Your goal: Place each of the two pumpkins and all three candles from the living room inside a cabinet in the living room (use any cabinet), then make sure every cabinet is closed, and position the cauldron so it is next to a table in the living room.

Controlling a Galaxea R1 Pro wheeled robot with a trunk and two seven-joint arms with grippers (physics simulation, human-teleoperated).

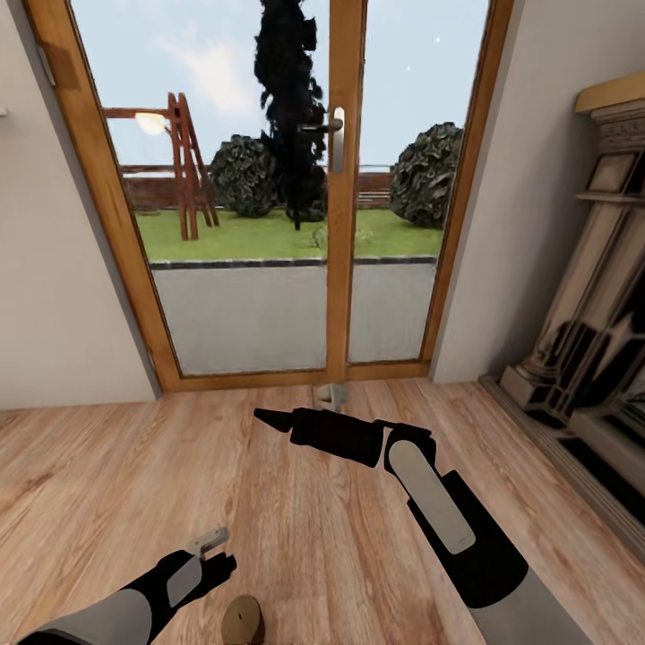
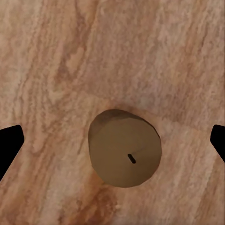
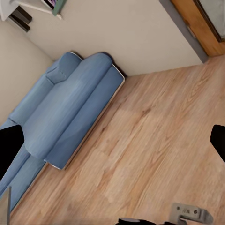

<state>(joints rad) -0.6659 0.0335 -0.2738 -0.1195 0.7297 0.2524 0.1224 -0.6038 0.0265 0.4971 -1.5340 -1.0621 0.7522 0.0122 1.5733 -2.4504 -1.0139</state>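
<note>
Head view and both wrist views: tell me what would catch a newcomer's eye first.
The tall wooden-framed glass door dominates the head view, with a lawn and dark bushes outside. On the wood plank floor just ahead of the left gripper stands a short beige-tan cylindrical candle, centred between the open fingers in the left wrist view. The right wrist view takes in a long blue fabric sofa against a pale wall.

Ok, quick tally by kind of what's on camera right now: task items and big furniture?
Candles: 1, the candle standing on the wood floor below the left gripper
Pumpkins: 0
Cauldrons: 0
Sofas: 1, the blue sofa
Fireplaces: 1, the fireplace
Total: 3
</note>
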